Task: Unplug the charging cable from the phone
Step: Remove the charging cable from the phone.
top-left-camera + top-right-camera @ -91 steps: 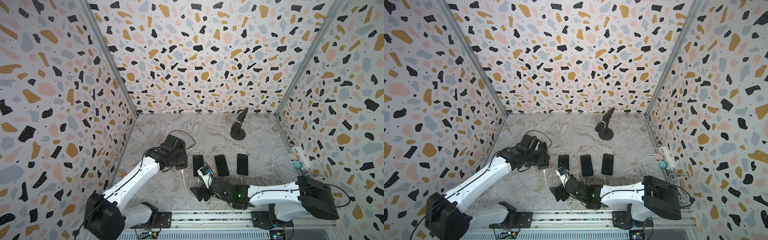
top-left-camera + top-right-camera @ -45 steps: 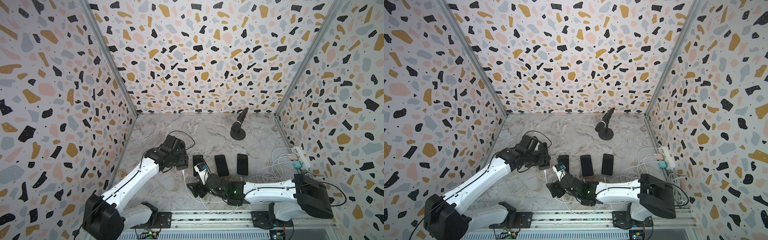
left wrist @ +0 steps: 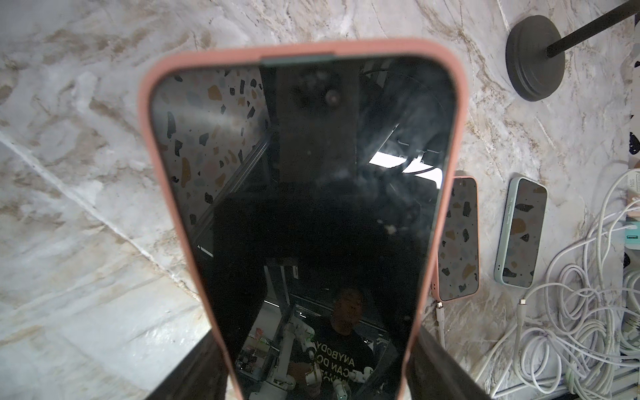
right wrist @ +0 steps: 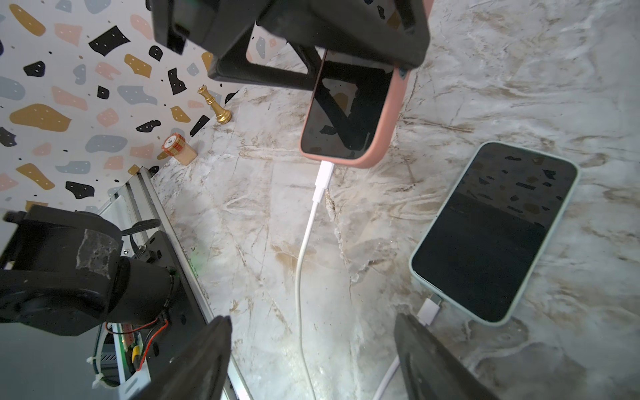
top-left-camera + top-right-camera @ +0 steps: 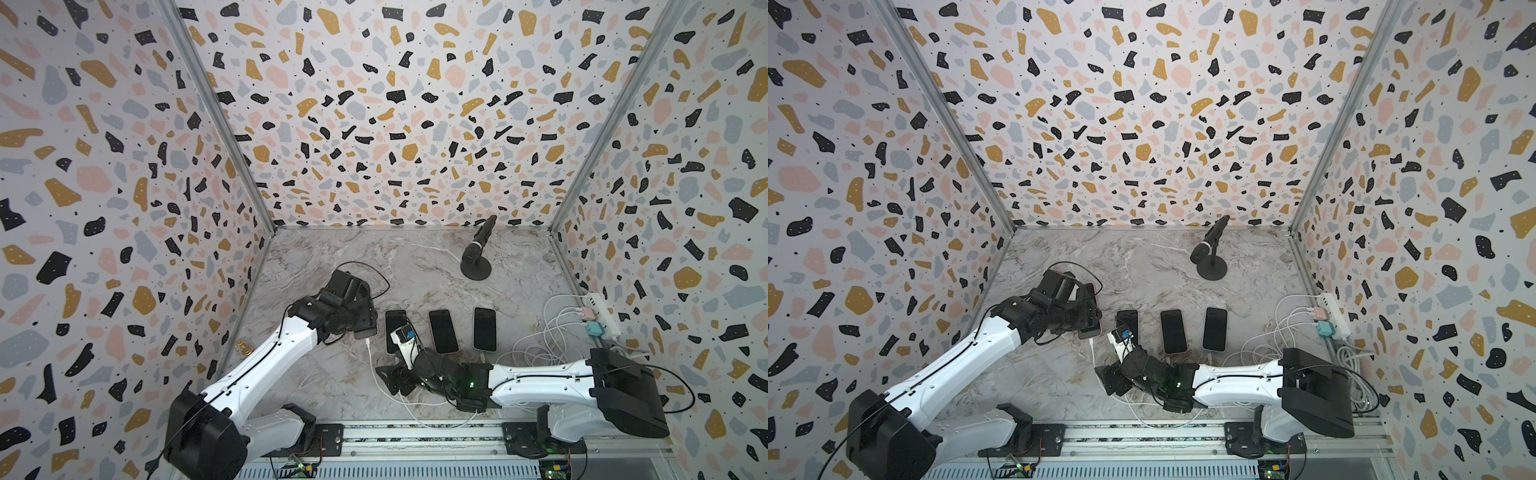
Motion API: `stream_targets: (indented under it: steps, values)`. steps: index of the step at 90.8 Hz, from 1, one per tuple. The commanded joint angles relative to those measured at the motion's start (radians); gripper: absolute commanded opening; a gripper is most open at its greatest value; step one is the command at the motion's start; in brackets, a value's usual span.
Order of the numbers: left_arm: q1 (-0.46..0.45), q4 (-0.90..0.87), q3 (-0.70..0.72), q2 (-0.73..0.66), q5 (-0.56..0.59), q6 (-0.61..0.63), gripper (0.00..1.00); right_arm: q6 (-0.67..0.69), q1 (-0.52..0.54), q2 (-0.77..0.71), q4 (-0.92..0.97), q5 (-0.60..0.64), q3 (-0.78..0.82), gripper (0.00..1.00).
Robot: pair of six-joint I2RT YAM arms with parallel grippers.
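Comparing this with a second ago, what has moved, Ben?

Little, Mia. The right arm (image 5: 540, 380) has edged its wrist slightly toward the left arm (image 5: 266, 361). The left arm holds where it was, and the phones on the table (image 5: 415, 266) lie as before.

Count things for me, big to small.

Two arms. One microphone stand (image 5: 477, 255) at the back and one power strip (image 5: 600, 313) by the right wall. Four phones: three lie flat in a row, a near phone (image 4: 495, 235) in a mint case, a middle phone (image 5: 442, 331) and a far phone (image 5: 484, 328). The fourth, the held phone (image 3: 304, 207) in a pink case, is up off the table. White cables (image 3: 519, 322) lie tangled near the strip, and I cannot count them. One small wooden block (image 4: 176, 149) and one gold chess piece (image 4: 214, 105) stand by the left wall.

And the fingers?

The left gripper (image 3: 316, 334) is clamped on the held phone's long edges, one finger on each side, jaws wide around it. The charging cable (image 4: 304, 249) is plugged into that phone's lower end, with its white plug (image 4: 323, 180) seated, and trails away across the table. The right gripper (image 4: 311, 317) is spread wide and empty, near the plugged end. In the right wrist view the cable passes between its fingers (image 4: 201, 360), touching neither.
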State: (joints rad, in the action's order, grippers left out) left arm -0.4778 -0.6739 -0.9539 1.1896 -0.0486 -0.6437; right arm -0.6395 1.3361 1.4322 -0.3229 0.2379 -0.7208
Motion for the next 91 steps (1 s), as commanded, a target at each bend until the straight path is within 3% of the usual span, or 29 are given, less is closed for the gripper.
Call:
stream_targets:
  steps: [1, 20, 52, 73, 91]
  values:
    - [0.004, 0.065, 0.008, -0.017, -0.020, -0.011, 0.07, 0.017, -0.002, -0.042, -0.001, 0.039, 0.002, 0.79]
    - [0.007, 0.083, 0.019, -0.014, -0.061, -0.028, 0.05, 0.020, -0.002, -0.041, -0.059, 0.044, 0.025, 0.81]
    - [0.006, 0.064, 0.028, -0.063, 0.002, -0.020, 0.06, -0.029, -0.055, -0.028, -0.024, -0.031, 0.002, 0.82]
    - [0.006, 0.073, 0.034, -0.041, -0.022, -0.025, 0.05, -0.030, -0.055, -0.007, -0.058, -0.017, 0.016, 0.81]
    - [0.009, 0.084, 0.035, -0.046, -0.041, -0.025, 0.05, 0.022, -0.055, 0.014, -0.016, -0.051, -0.042, 0.81]
